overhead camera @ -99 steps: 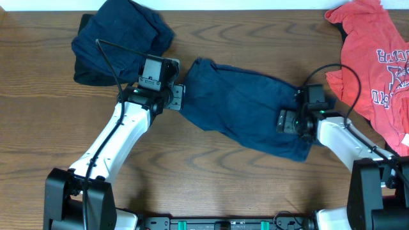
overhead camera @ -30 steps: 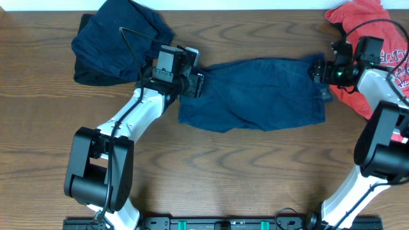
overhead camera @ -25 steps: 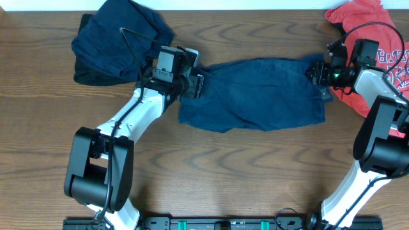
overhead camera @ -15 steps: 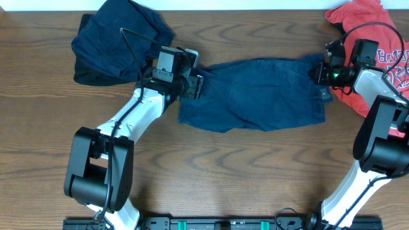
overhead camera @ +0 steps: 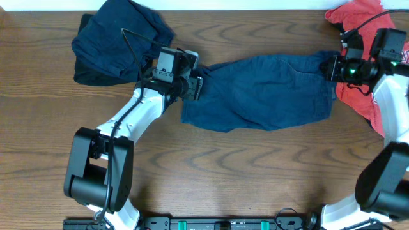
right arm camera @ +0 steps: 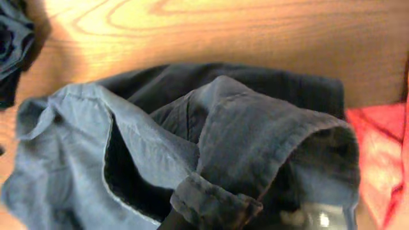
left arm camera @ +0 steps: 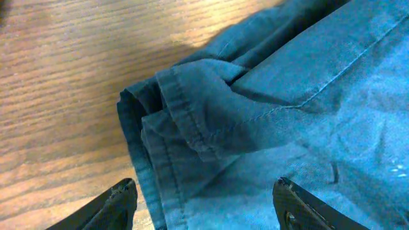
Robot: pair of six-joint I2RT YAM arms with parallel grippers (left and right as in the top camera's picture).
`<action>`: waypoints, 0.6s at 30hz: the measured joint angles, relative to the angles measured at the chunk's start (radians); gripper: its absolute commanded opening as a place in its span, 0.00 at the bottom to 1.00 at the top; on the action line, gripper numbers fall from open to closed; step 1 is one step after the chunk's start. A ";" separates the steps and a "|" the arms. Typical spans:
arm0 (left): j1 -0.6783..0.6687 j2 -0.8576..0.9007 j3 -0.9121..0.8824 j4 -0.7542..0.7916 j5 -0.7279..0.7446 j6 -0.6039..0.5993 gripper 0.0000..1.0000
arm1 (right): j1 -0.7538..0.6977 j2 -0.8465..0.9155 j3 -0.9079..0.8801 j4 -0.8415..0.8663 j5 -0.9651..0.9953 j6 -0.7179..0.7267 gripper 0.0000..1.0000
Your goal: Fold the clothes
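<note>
A pair of dark navy shorts point(overhead camera: 262, 92) lies stretched across the middle of the table. My left gripper point(overhead camera: 198, 84) hovers open over their left end; in the left wrist view its fingertips point(left arm camera: 123, 199) straddle the hemmed leg edge point(left arm camera: 185, 121) without pinching it. My right gripper point(overhead camera: 333, 68) is shut on the shorts' right end. In the right wrist view the bunched waistband point(right arm camera: 217, 201) sits between the jaws, and the cloth hides the fingers. A second navy garment point(overhead camera: 118, 38) is heaped at the back left. A red-orange T-shirt point(overhead camera: 367, 29) lies at the back right, under the right arm.
Bare wooden tabletop point(overhead camera: 211, 172) stretches in front of the shorts. The left arm's cable point(overhead camera: 128, 45) arches over the navy heap. The red shirt point(right arm camera: 380, 153) lies just right of the held end. The table's back edge point(overhead camera: 255, 9) is close behind.
The right gripper has shut on the shorts' right end and drawn it to the right. The shorts have slid and stretched that way. The left gripper has stayed open in place.
</note>
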 measured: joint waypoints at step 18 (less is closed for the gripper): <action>0.000 -0.170 0.000 -0.039 -0.007 0.007 0.70 | 0.000 -0.174 0.000 -0.158 0.054 -0.029 0.01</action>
